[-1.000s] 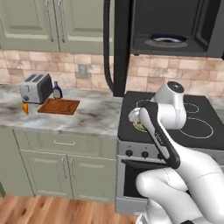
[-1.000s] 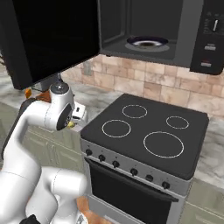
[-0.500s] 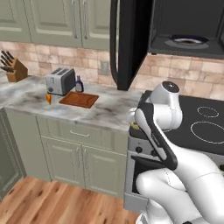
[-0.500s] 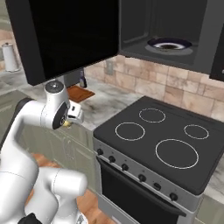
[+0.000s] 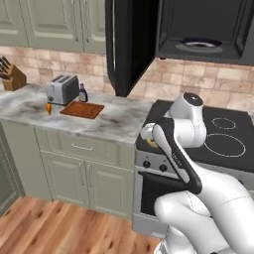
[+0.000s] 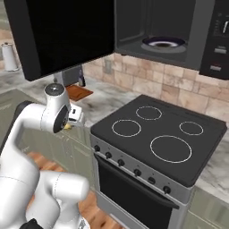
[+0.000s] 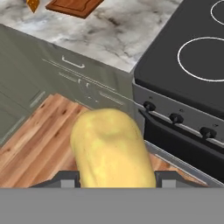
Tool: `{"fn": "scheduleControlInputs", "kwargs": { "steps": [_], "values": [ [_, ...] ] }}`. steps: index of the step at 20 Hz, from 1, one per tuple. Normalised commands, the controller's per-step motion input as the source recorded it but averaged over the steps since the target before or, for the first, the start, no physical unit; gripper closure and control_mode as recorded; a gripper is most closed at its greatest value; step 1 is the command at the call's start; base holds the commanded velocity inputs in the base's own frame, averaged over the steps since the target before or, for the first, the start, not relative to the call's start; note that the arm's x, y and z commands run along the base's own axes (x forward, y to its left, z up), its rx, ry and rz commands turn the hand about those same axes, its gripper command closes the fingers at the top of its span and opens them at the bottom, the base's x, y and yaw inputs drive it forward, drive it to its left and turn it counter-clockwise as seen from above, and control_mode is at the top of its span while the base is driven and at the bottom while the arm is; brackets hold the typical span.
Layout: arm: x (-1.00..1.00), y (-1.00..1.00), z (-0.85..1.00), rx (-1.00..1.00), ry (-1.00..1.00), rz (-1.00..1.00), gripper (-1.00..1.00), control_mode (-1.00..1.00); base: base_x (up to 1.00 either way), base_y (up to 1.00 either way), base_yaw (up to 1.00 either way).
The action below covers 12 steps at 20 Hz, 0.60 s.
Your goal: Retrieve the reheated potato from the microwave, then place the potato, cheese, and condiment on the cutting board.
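The yellow potato (image 7: 111,148) sits between my gripper's (image 7: 114,177) fingers, which are shut on it, held over the floor by the front left corner of the stove (image 5: 218,139). A sliver of the potato (image 6: 67,127) shows under the hand. The microwave (image 5: 203,30) hangs above the stove with its door (image 5: 130,44) swung wide open. To the left on the counter lies the cutting board (image 5: 82,109), bare, with the orange cheese (image 5: 48,107) at its left and the condiment (image 5: 83,93) bottle behind it. The hand view has the board (image 7: 74,5) and the cheese (image 7: 33,4) at top left.
A silver toaster (image 5: 62,89) stands behind the board and a knife block (image 5: 11,74) at the far left. The open microwave door juts out over the counter between the arm and the board. A paper roll (image 6: 9,57) stands far left. Cabinet fronts and wooden floor lie below.
The whole picture has shifted in both base views, so the base has driven; the knife block has come into view. The potato stays in the gripper at the same spot by the arm.
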Motion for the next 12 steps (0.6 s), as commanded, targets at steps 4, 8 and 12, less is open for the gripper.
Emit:
{"fn": "scheduleControlInputs", "kwargs": {
  "steps": [4,8,12],
  "values": [
    [0.0,0.0,0.0,0.0,0.0,0.0,1.0,1.0,-0.49,0.2,0.19],
    [0.0,0.0,0.0,0.0,0.0,0.0,1.0,1.0,-0.5,0.27,0.3],
    [0.0,0.0,0.0,0.0,0.0,0.0,1.0,1.0,-0.51,0.23,0.3]
  ]
}}
